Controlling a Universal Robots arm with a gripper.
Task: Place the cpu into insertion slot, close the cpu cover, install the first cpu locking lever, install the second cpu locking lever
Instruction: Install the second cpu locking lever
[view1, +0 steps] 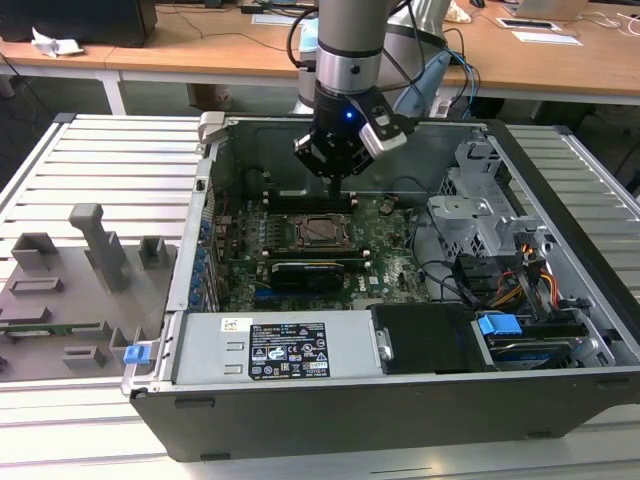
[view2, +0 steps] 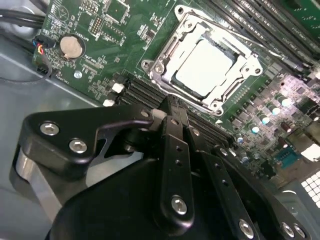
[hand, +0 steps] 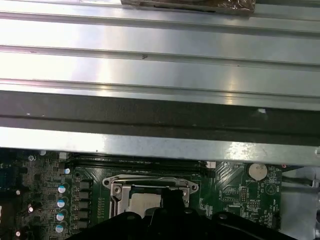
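My gripper (view2: 172, 107) had its fingers (view2: 176, 150) together, holding nothing, hanging just above the memory slots (view2: 145, 92) beside the insertion slot (view2: 165, 52). The cpu (view2: 204, 67) sat in that slot with the cpu cover (view2: 240, 55) closed over it. Levers were hard to make out; my gripper body hid the board's near edge.

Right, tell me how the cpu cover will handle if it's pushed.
The cpu cover looks like thin metal framing, so probably stiff and light. It lies flat over the cpu, so it should pivot rather than slide. The tool hovers nearby.
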